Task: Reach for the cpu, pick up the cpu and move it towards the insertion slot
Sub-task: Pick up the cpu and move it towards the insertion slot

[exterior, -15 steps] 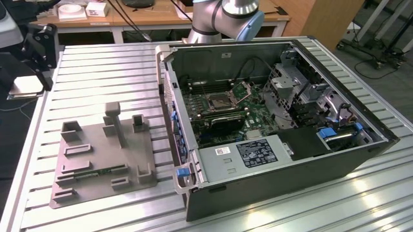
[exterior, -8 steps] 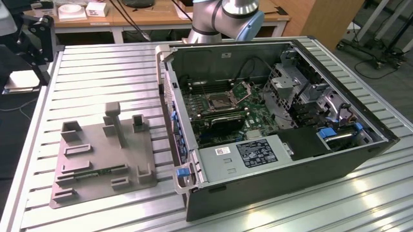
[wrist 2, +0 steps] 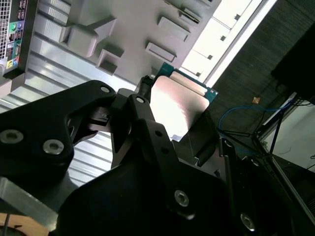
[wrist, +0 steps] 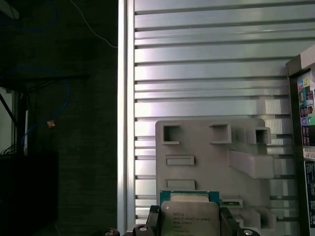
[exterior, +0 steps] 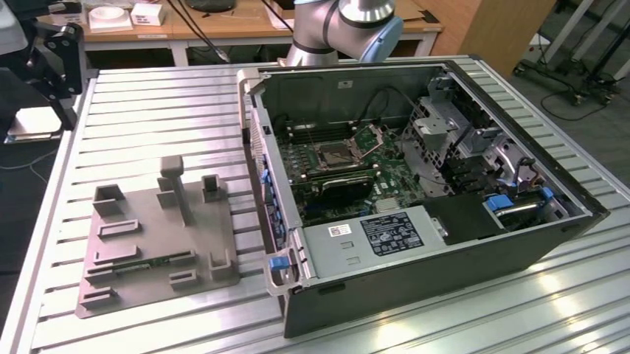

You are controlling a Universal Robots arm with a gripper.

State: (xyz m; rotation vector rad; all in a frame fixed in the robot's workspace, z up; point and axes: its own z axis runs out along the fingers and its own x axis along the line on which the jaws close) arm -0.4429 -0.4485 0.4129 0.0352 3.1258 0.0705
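Note:
The cpu (wrist: 189, 219) is a flat square chip with a silvery top plate and a thin green-tan rim. My gripper (wrist: 190, 222) is shut on it, with black fingers (wrist: 153, 216) pressing its two opposite edges. In the second wrist view the cpu (wrist 2: 179, 105) tilts up between the fingers (wrist 2: 142, 110) of the gripper (wrist 2: 177, 123). It hangs in the air well above the grey plastic tray (wrist: 211, 147). The insertion slot (exterior: 338, 156) is a silver-framed socket on the green motherboard inside the open computer case (exterior: 512, 221), with its hinged plate (exterior: 372, 136) raised.
The grey tray (exterior: 158, 236) lies on the ribbed metal table (exterior: 147, 110) at the exterior view's left of the case. A labelled grey box (exterior: 379, 236) sits at the case's front. The arm (exterior: 344, 22) rises behind the case. The table's edge (wrist: 125, 98) borders dark floor.

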